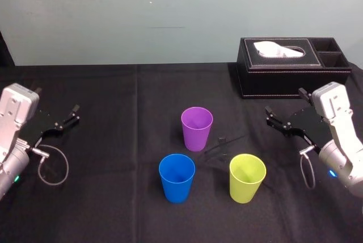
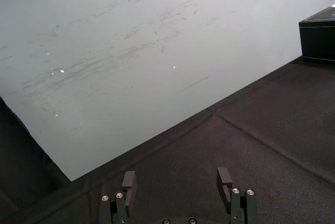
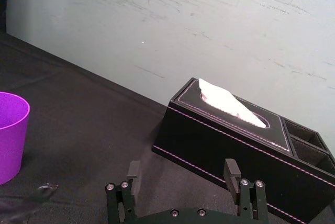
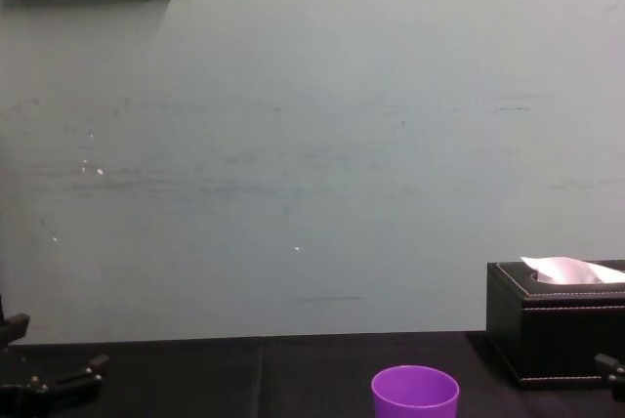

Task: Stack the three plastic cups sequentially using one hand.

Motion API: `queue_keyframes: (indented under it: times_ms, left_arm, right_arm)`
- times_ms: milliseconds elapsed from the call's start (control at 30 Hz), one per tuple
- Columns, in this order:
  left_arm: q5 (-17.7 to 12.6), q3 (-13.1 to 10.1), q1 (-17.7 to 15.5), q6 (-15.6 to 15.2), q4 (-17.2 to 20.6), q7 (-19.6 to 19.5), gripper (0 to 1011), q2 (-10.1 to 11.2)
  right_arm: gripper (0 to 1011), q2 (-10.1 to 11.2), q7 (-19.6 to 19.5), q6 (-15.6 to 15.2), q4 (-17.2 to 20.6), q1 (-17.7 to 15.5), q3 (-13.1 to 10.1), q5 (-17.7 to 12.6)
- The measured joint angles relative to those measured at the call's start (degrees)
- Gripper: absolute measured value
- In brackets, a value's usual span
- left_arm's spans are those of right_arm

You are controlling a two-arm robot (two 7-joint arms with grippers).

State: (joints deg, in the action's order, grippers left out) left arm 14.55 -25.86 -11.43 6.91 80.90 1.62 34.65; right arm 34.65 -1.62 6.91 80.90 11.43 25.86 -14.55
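Note:
Three plastic cups stand upright and apart on the black cloth. The purple cup [image 1: 197,128] [image 3: 9,135] [image 4: 415,391] is farthest back, the blue cup [image 1: 177,177] is front left, and the yellow-green cup [image 1: 247,177] is front right. My right gripper [image 1: 285,101] [image 3: 182,168] hovers open and empty to the right of the cups, in front of the tissue box. My left gripper [image 1: 58,102] [image 2: 177,178] is open and empty at the far left, well away from the cups.
A black tissue box [image 1: 292,67] [image 3: 235,130] [image 4: 557,320] with side compartments sits at the back right. A small thin dark object [image 1: 221,141] lies between the purple and yellow-green cups. A pale wall [image 1: 170,10] closes the table's far edge.

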Motion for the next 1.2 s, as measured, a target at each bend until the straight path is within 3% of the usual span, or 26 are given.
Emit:
queue_keyframes:
  times_ms: [1200]
  left_arm:
    - [0.00,0.00,0.00,0.00,0.00,0.00,1012,0.00]
  right_arm:
    - [1000,0.00,0.00,0.00,0.00,0.00,0.00,0.00]
